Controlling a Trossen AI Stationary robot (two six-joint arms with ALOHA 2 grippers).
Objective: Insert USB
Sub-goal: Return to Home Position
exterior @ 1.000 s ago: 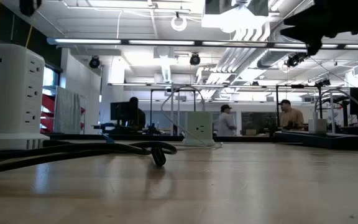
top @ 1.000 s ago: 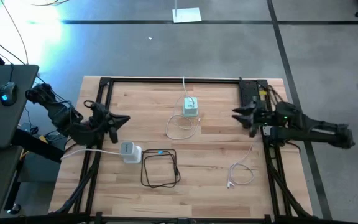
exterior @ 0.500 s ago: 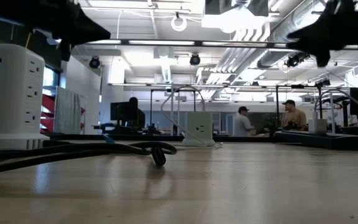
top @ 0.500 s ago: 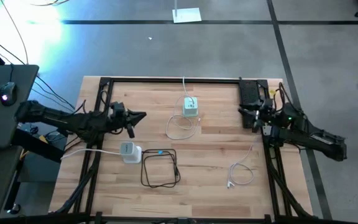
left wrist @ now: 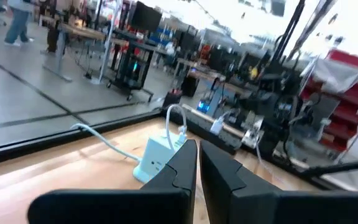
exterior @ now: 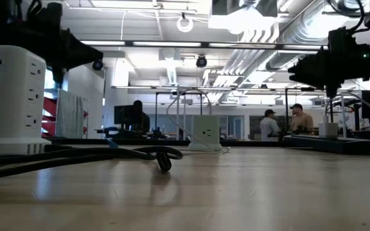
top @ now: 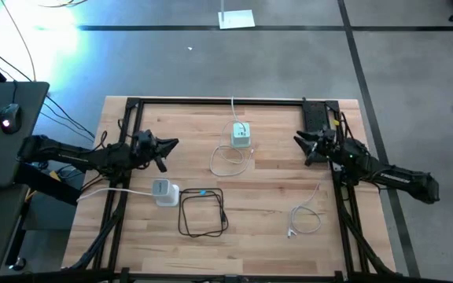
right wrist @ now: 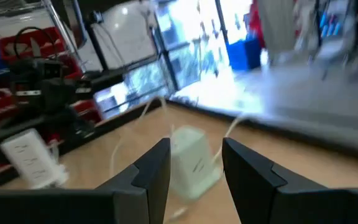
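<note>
The left gripper (top: 170,145) holds its fingers (left wrist: 180,173) closed on nothing, with only a thin slit between them. The right gripper (top: 302,144) holds its fingers (right wrist: 153,169) spread apart and empty. Both grippers hover above the wooden table (top: 274,196) and point toward the white charger adapter (top: 241,135). The left gripper is well to the adapter's left, the right gripper well to its right, and neither touches it. A white cable (top: 228,161) runs from the adapter and loops on the table just beside it. The white outlet extension (top: 163,191) stands farther from the adapter, on the left gripper's side. The black cable (top: 203,212) lies coiled just beside the extension. A second white cable (top: 305,218) lies loose on the right gripper's side, well apart from the adapter.
</note>
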